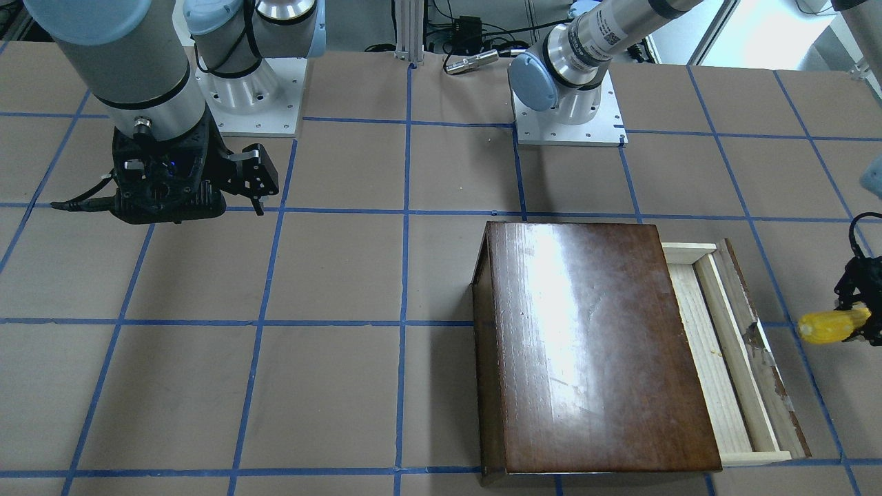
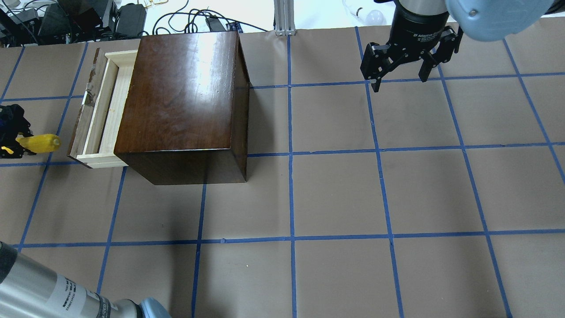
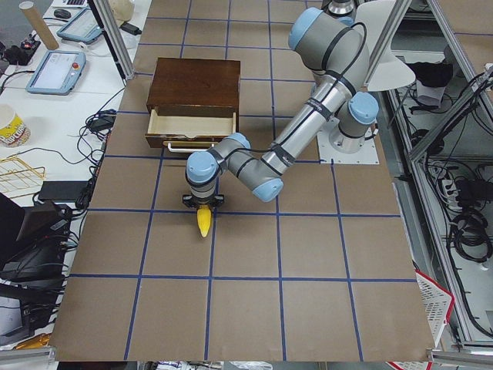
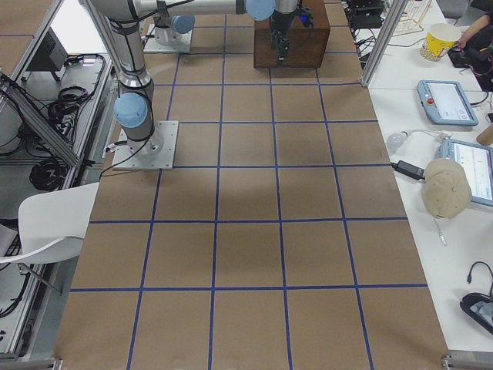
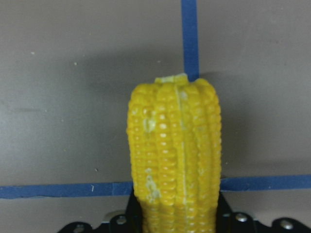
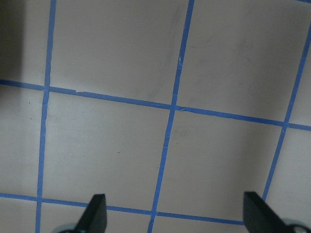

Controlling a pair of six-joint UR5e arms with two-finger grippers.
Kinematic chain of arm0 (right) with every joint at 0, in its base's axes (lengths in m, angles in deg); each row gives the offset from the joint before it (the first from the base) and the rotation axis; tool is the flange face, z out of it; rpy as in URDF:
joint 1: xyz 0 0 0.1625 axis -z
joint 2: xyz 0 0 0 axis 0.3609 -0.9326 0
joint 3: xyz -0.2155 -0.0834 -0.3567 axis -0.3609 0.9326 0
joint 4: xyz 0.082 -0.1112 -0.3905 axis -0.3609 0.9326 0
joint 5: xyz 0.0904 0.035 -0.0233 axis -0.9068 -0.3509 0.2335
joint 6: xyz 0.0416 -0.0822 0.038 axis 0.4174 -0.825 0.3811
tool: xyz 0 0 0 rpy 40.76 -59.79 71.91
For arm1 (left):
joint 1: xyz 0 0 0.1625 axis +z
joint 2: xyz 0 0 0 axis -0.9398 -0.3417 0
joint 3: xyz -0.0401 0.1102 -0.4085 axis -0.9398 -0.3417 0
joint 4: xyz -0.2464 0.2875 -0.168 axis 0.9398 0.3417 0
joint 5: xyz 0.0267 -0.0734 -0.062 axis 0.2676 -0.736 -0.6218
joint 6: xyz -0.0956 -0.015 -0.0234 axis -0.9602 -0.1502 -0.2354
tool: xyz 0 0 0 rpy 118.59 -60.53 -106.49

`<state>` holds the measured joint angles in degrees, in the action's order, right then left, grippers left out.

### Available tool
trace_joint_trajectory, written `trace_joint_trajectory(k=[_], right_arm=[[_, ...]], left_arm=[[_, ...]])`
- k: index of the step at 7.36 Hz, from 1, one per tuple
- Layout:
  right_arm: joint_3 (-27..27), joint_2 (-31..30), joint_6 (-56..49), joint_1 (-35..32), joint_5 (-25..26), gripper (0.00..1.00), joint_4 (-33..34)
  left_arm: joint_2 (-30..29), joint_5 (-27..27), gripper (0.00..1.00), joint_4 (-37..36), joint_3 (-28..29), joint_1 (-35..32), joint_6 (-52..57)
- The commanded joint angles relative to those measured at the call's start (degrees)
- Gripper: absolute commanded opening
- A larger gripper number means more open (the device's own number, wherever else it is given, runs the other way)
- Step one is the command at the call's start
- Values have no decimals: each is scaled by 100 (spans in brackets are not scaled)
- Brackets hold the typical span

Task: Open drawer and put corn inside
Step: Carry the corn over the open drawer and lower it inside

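The drawer (image 2: 102, 104) is pulled out of the dark-brown box (image 2: 181, 97), and its pale wood tray is empty; it also shows in the front view (image 1: 716, 351). My left gripper (image 2: 16, 142) is shut on the yellow corn (image 2: 42, 142) and holds it hanging down above the table. The free end points down beside the drawer's dark front panel, a short gap away. The corn fills the left wrist view (image 5: 175, 155) and shows in the front view (image 1: 830, 326). My right gripper (image 2: 399, 84) is open and empty, far from the box.
The brown table (image 2: 335, 190) is marked with a blue tape grid. Both arm bases (image 1: 568, 117) stand at the robot's side. Cables and equipment (image 2: 88, 17) lie beyond the table's far edge behind the box.
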<state>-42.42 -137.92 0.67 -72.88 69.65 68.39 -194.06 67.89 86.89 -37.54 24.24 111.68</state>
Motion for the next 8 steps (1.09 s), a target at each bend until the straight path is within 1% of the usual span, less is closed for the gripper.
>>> trace_joint_trajectory(k=[1, 2, 3, 4, 5, 6, 8], right_arm=[[0, 0, -2, 0, 0, 100, -2], [0, 0, -2, 0, 0, 100, -2], [0, 0, -2, 0, 0, 100, -2], [0, 0, -2, 0, 0, 100, 6], [0, 0, -2, 0, 0, 100, -2], [0, 0, -2, 0, 0, 100, -2], [0, 0, -2, 0, 0, 100, 6]], left_arm=[[307, -5, 0, 1009, 711, -245, -1583], [482, 30, 0, 1440, 958, -448, -2504], [649, 57, 0, 1792, 1074, -589, -3636], [764, 48, 0, 1944, 1075, -747, -4421], [870, 66, 0, 1971, 1040, -914, -5456], [993, 40, 0, 2424, 1014, -1124, -6267], [1143, 66, 0, 2543, 1013, -1633, -8182]])
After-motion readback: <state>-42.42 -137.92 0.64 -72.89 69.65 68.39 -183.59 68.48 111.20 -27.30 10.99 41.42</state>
